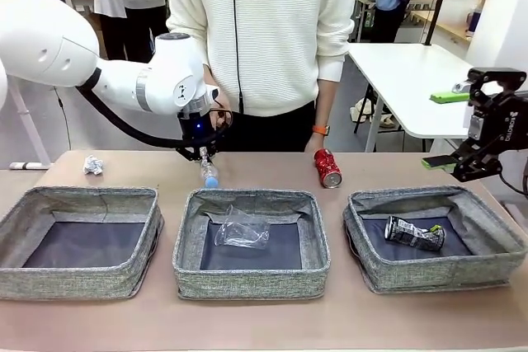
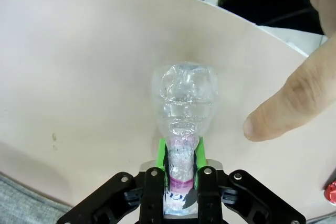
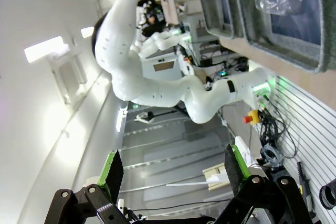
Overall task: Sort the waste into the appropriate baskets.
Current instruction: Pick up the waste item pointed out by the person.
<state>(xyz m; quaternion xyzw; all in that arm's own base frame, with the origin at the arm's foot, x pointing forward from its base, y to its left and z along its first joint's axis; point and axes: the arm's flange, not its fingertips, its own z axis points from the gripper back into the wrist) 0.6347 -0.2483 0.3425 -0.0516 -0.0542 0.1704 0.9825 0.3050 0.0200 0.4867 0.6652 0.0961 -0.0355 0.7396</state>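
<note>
one clear plastic bottle (image 2: 185, 98) is clamped near its label by the left end effector (image 2: 181, 151), its long axis in line with the fingers, near the worktop's (image 1: 272, 172) far edge, just behind the middle basket (image 1: 252, 274). the right end effector (image 3: 172, 161) is held wide and empty.

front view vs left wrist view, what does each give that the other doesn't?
Front: three baskets, clear plastic bag in the middle one, crushed can in the right one, paper ball on the table, right gripper open.
Left wrist: left gripper, green fingers clamped on the bottle, a person's fingertip close beside it.
Both: bottle, red can, table.
</note>
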